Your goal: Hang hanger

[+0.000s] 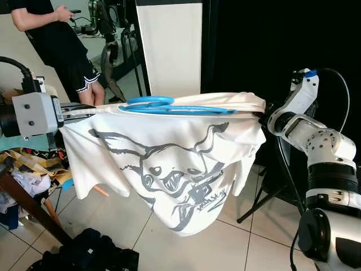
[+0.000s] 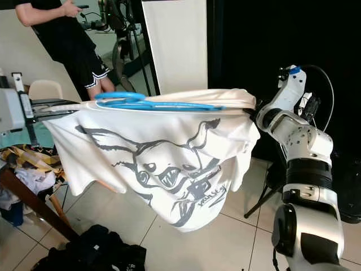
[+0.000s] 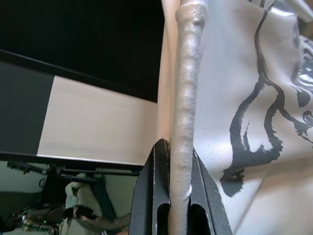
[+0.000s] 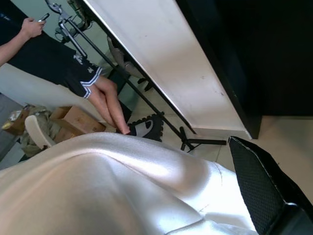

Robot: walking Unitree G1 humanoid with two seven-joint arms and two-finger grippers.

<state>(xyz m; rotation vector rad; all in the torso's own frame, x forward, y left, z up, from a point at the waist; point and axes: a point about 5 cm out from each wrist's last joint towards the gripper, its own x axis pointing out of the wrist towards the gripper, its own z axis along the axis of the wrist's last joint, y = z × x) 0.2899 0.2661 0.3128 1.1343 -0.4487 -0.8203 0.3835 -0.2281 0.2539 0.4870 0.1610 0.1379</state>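
A white T-shirt with a grey cartoon print [image 1: 169,169] hangs stretched between both arms, a blue plastic hanger [image 1: 169,107] lying on its top edge. The left gripper [image 3: 178,196] is clamped on a rolled hem of the shirt; whether the right gripper [image 1: 264,114] is closed, I cannot tell

A T-shirt [image 1: 169,164] hangs stretched between the two end effectors, the left end effector [image 1: 73,113] at one edge and the right end effector [image 1: 264,114] at the other. A hanger [image 1: 169,106] lies on top of the shirt, between them. Behind the left end effector stands a person [image 1: 62,39]. Below the shirt, a heap of clothes [image 1: 90,254] lies on the floor [image 1: 237,243].
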